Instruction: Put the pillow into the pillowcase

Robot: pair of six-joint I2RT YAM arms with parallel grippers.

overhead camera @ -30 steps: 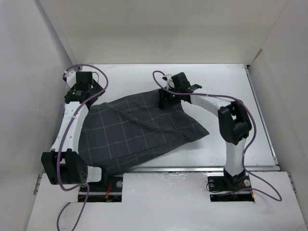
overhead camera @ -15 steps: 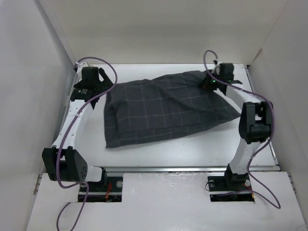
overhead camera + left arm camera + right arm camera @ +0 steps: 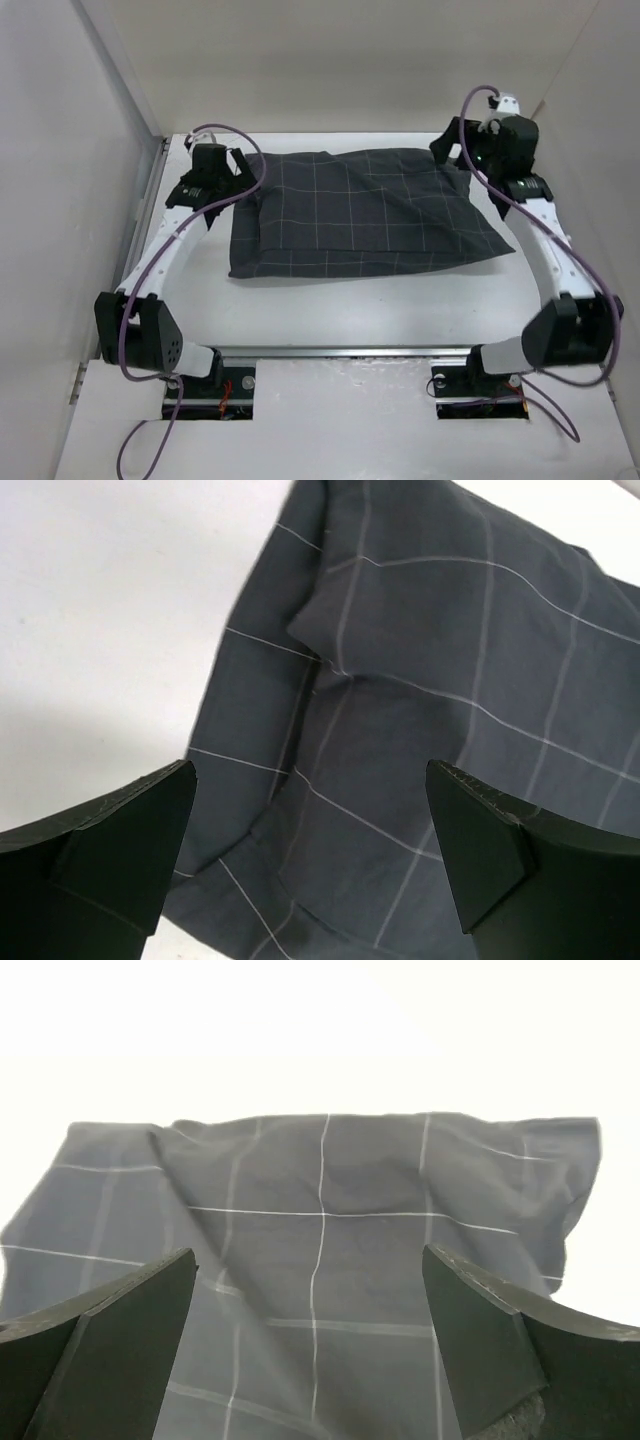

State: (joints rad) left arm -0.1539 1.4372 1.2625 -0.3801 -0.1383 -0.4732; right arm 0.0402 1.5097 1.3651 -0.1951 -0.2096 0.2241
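Note:
The pillowcase [image 3: 360,215] lies spread across the back half of the table, dark grey with pale grid lines and puffed up in the middle. No white pillow shows; it is hidden or out of view. My left gripper [image 3: 238,180] hovers at the cloth's left edge, open, with the pillowcase [image 3: 420,680] under my left gripper [image 3: 310,785] and nothing between the fingers. My right gripper [image 3: 452,150] stands open over the back right corner. In its wrist view the pillowcase [image 3: 330,1210] stretches away beneath my right gripper [image 3: 310,1260], not pinched.
White walls [image 3: 80,150] close in the table on the left, back and right. A metal rail [image 3: 350,350] runs along the near edge by the arm bases. Purple cables [image 3: 235,135] loop off both wrists. Bare tabletop [image 3: 350,310] lies in front of the cloth.
The pillowcase has been pulled toward the back and spread out wide. My right gripper swung to the back right and let go of the cloth. My left gripper shifted slightly right.

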